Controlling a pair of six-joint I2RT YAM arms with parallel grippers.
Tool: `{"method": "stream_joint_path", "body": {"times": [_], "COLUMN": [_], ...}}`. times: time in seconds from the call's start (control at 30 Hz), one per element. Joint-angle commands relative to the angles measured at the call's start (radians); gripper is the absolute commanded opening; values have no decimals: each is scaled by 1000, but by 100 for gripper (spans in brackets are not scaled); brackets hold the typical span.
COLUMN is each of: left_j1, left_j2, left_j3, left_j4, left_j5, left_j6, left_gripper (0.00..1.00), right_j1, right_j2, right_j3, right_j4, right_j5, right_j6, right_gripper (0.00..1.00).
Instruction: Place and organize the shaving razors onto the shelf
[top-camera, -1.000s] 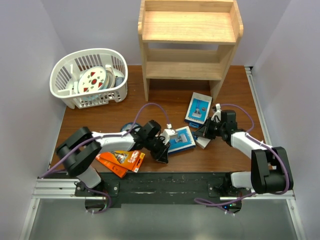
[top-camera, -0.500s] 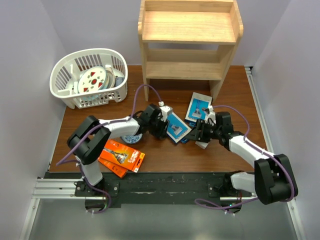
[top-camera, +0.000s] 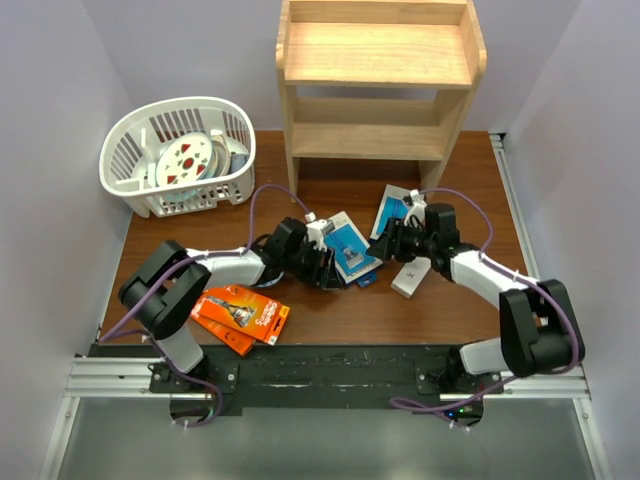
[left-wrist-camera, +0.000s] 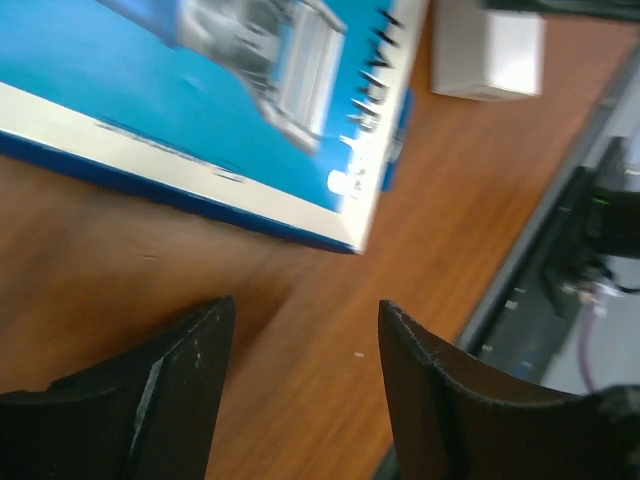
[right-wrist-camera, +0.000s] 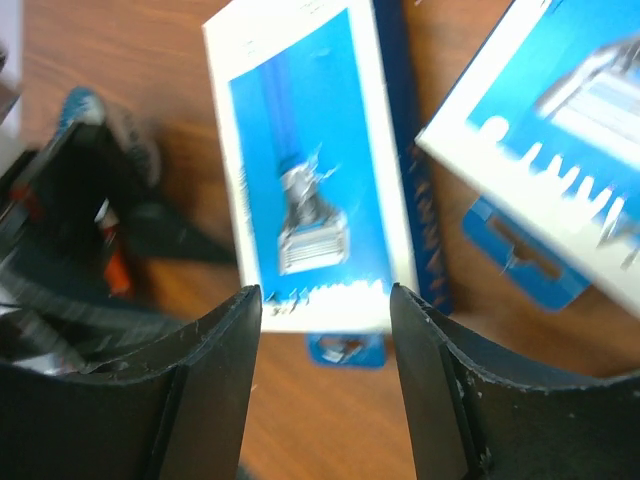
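A blue razor pack lies flat on the brown table between my two grippers. My left gripper stands open just short of its near edge; in the left wrist view the pack is ahead of the empty gripper. My right gripper is open on the pack's other side, and the pack lies just beyond the gripper. A second blue pack lies beside it. Two orange razor packs lie near the left. The pine shelf stands at the back, both tiers bare.
A small white box lies under the right forearm. A white slotted basket holding round items stands at the back left. Side walls close in the table left and right.
The left gripper carried the blue pack away from the front edge, let it go and opened. The right gripper opened and moved left toward that pack.
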Motion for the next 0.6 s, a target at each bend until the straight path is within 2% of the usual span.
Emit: {"method": "stream_joint_path", "body": {"times": [0.0,0.2,0.33,0.4,0.5,0.57], "left_j1": [-7,17,94,143,157,156], "left_j2": [29,101,60,9,-42,-71], "left_j3": [-68,7,29,15,-67,-144], "left_j4": [288,261,97,72,69,185], "left_j5": [200,199,95,92,113,148], "left_j6": [-200,-202,-141,-121,-140,-201], "left_gripper": [65,65,62,62,63,63], "right_j1": [22,68,119,148,159,158], "right_j2": [81,170,179,176,186,194], "right_j3": [68,102,97,91,79,80], "right_j4": [42,22,7,7,10,2], "right_j5": [61,64,56,70,102,132], "right_j6": [-88,-100,-60,-40,-3,1], "right_gripper": [59,59,58,58,58,58]}}
